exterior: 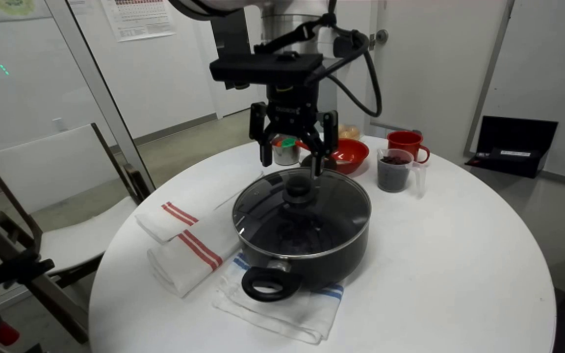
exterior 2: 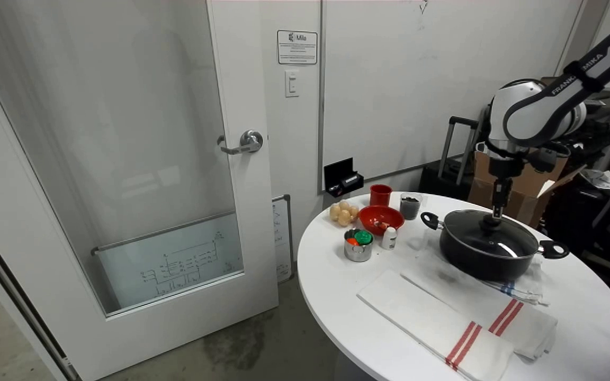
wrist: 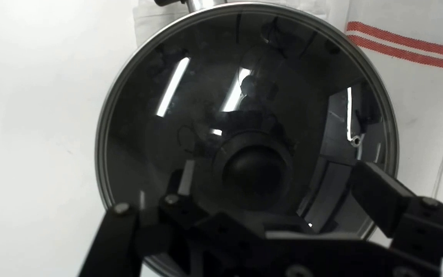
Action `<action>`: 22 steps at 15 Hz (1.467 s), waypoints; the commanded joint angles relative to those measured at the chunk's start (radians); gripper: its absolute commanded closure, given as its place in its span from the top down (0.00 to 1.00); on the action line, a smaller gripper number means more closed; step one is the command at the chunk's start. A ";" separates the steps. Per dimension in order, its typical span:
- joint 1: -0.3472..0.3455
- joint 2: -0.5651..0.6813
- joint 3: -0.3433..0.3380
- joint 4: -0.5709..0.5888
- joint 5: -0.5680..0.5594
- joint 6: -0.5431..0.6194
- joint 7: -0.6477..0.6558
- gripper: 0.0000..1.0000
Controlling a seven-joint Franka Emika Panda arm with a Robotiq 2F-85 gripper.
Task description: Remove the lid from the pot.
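Observation:
The lid (exterior: pixel 336 215) is domed dark-looking glass with a metal rim and black knob (exterior: pixel 298 187). It sits on the black pot (exterior: pixel 341 267) and also shows in an exterior view (exterior 2: pixel 469 233) and in the wrist view (wrist: pixel 206 77). The pot's wall and both loop handles show in an exterior view (exterior 2: pixel 474 263). My gripper (exterior: pixel 291 166) is open and empty, pointing down just above the lid near the knob. In the wrist view the knob (wrist: pixel 254 173) lies between the spread fingers (wrist: pixel 275 179). Whether a fingertip touches the knob or glass cannot be told.
A blue-striped towel (exterior: pixel 287 318) lies under the pot, with red-striped towels (exterior: pixel 199 250) beside it. Behind stand a red bowl (exterior: pixel 353 153), a metal cup (exterior: pixel 286 155), a measuring cup (exterior: pixel 393 175), a red mug (exterior: pixel 404 139) and a white bottle (exterior 2: pixel 389 239).

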 commanded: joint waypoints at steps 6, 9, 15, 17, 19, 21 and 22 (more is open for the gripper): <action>-0.036 0.070 0.038 0.089 0.026 -0.031 -0.080 1.00; -0.046 0.089 0.047 0.106 0.034 -0.044 -0.091 1.00; -0.057 0.115 0.049 0.131 0.046 -0.058 -0.103 1.00; -0.059 0.120 0.050 0.137 0.046 -0.063 -0.103 1.00; -0.060 0.122 0.050 0.142 0.046 -0.065 -0.104 0.75; -0.060 0.124 0.050 0.146 0.046 -0.065 -0.105 0.67; -0.060 0.125 0.051 0.149 0.046 -0.066 -0.105 0.59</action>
